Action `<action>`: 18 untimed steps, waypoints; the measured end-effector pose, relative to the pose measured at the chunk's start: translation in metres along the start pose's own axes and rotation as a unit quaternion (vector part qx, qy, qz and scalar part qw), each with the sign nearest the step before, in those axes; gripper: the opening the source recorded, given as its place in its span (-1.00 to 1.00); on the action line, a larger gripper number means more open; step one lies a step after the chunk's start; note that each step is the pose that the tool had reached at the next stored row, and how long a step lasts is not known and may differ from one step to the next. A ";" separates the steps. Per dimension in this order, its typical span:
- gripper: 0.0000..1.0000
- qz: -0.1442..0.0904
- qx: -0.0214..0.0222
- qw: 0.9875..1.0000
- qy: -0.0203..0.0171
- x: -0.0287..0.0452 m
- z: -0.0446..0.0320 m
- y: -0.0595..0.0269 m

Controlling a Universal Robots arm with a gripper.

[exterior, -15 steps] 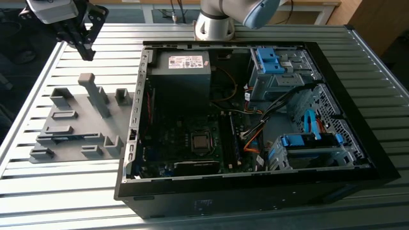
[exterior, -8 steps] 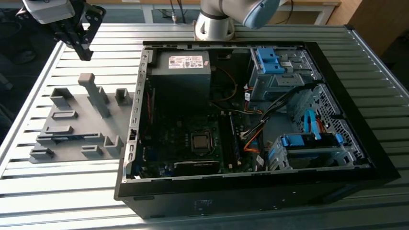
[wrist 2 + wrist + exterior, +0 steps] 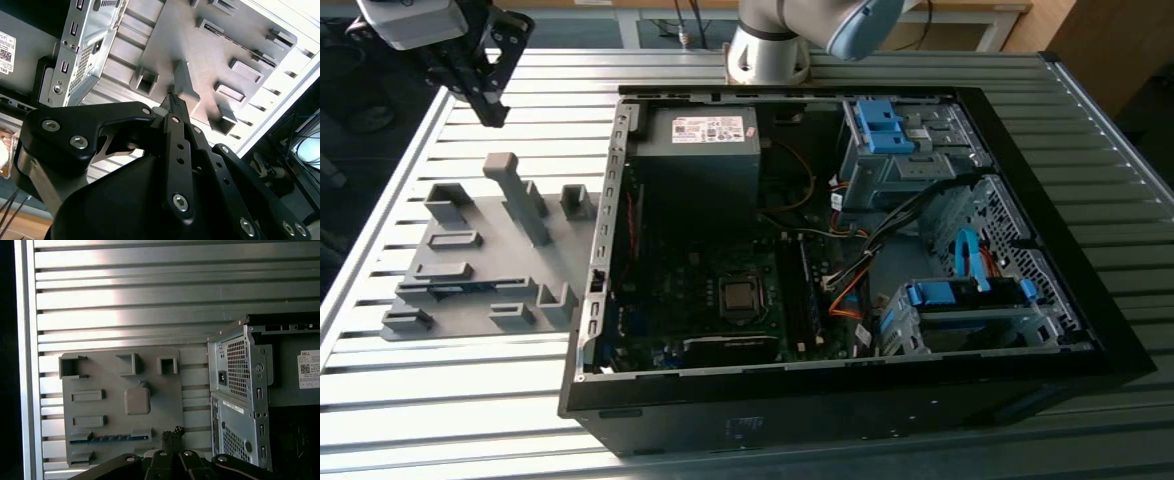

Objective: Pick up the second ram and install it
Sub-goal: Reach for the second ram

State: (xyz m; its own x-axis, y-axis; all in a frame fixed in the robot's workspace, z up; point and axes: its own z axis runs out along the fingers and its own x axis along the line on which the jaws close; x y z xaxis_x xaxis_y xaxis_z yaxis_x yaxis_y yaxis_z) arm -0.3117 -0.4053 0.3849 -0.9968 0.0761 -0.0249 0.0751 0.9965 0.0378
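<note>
Free air over tray (image 3: 507, 272) — 1 tall post (image 3: 520, 200) intrudes.

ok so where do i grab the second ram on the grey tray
Take the second ram by the middle of its long top edge, coming straight down from above, with the tool closing on its two flat faces. It appears to stand on edge in the holder tray, with grey blocks at both ends, so the thin top edge is the free part.
</note>
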 end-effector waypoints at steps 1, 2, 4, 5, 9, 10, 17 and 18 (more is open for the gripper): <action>-0.79 0.000 0.000 1.000 0.000 0.0009 0.0000 -0.0001; -0.79 0.000 0.000 1.000 0.000 0.0020 -0.0001 -0.0002; -0.79 0.000 0.000 1.000 0.000 0.0054 -0.0001 -0.0005; -0.79 0.000 0.000 1.000 0.000 0.0073 -0.0001 -0.0008; -0.79 0.000 0.000 1.000 0.000 0.0138 -0.0004 -0.0038; -0.79 0.000 0.001 1.000 0.000 0.0153 -0.0004 -0.0047; -0.79 0.000 0.003 1.000 0.000 0.0262 -0.0006 -0.0094; -0.79 0.000 0.003 1.000 0.000 0.0285 -0.0005 -0.0106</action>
State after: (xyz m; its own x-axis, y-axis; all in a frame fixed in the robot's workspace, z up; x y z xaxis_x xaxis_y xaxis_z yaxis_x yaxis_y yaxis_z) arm -0.3409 -0.4137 0.3843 -0.9968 0.0759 -0.0255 0.0750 0.9967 0.0315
